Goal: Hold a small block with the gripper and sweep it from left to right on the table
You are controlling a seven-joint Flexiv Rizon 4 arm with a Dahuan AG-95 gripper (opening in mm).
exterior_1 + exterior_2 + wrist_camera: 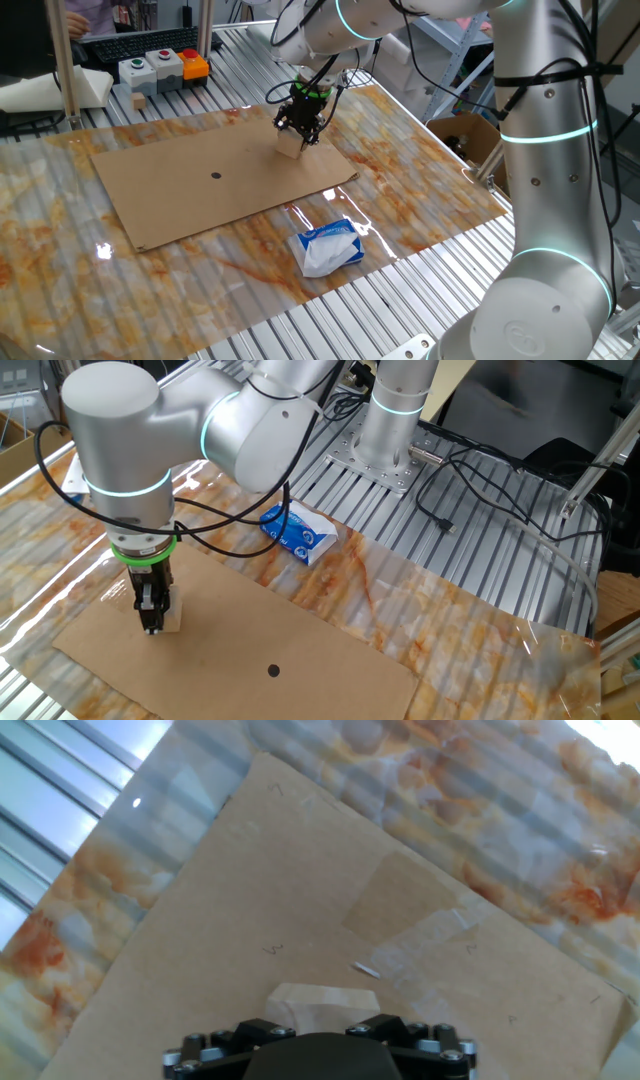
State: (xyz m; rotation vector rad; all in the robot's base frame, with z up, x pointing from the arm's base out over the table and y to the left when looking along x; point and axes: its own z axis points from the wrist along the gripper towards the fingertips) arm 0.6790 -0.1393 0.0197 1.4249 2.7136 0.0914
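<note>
The small block [291, 146] is a pale tan wooden cube resting on the brown cardboard sheet [200, 180] that lies on the marbled table [420, 190]. My gripper [303, 125], black with a green ring, stands over the block with its jaws shut on it. In the other fixed view the gripper [153, 618] grips the block [169, 622] near the sheet's left end. In the hand view the block [318, 1005] shows between the finger bases, at the bottom centre.
A white-and-blue tissue pack [327, 247] lies on the table in front of the cardboard. A button box [160, 68] and a keyboard stand at the far edge. A cardboard box [462, 135] sits off the table's right side. A black dot [216, 176] marks the sheet.
</note>
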